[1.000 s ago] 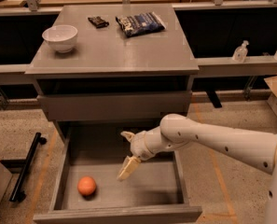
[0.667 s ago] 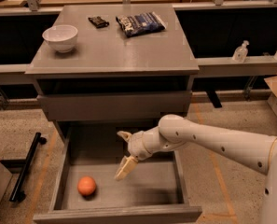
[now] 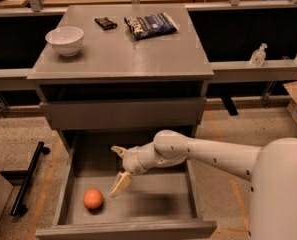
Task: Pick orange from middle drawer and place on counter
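The small, smooth, round orange fruit (image 3: 93, 199) sits on the bare floor of the wide matte grey middle drawer (image 3: 155, 208). The drawer stands pulled out, and the fruit lies toward its front and its left side as seen, apart from the low walls. The pale two-finger gripper (image 3: 119, 169) hangs inside the drawer just beside the fruit, fingers spread and not touching it. The flat matte grey counter slab (image 3: 123, 51) lies level atop the cabinet.

counter (image 3: 118, 54) matt grey | bowl (image 3: 64, 39) glossy white | orange (image 3: 93, 199) smooth | gripper (image 3: 119, 168) inside middle drawer (image 3: 158, 203), cream plastic
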Motion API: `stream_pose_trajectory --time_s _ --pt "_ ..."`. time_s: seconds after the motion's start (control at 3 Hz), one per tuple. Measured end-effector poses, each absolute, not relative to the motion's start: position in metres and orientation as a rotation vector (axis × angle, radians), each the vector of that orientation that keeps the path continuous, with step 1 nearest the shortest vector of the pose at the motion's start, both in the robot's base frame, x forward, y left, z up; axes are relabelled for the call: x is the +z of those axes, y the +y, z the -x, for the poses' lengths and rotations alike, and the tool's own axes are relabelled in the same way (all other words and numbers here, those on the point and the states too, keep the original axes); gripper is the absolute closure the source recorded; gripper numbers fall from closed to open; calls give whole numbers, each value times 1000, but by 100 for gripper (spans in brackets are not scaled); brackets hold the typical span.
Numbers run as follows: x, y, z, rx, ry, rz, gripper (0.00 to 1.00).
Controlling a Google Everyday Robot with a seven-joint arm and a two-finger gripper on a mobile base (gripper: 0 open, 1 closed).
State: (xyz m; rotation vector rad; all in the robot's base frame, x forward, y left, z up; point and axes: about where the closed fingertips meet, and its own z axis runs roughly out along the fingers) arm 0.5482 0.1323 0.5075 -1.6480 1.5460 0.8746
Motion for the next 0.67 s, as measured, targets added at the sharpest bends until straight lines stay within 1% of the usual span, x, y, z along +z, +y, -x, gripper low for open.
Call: stream_pose_trajectory --time_s 0.33,0.67 --pt "477 163 -541 923 1538 1708 0" --pt "478 164 -541 924 1538 1709 0"
